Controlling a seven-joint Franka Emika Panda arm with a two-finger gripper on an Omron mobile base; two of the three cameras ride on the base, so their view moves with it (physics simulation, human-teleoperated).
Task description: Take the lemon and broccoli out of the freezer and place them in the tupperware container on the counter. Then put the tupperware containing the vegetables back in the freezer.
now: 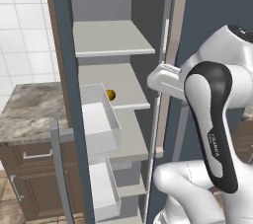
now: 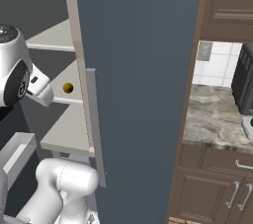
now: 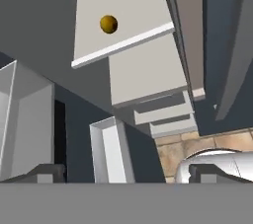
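The freezer (image 1: 60, 45) stands open, its light grey shelves bare to view. On the middle shelf (image 3: 123, 16) lies the lemon (image 3: 108, 24), a small yellow-orange ball. It is half hidden behind a white door bin in the left base view (image 1: 111, 94) and sits beside the door edge in the right base view (image 2: 68, 88). My gripper (image 3: 127, 173) is open with nothing between its fingertips (image 3: 47, 172). It hangs in front of the shelves, apart from the lemon. The tupperware container is partly in view on the counter at the right edge of the right base view.
White door bins (image 1: 101, 119) jut from the open door, with its long grey handle (image 1: 57, 168) below. The marbled counter (image 1: 29, 112) lies left of the freezer. The dark blue freezer door (image 2: 138, 94) stands wide, with more counter (image 2: 212, 119) and a dark appliance (image 2: 244, 80) beyond it.
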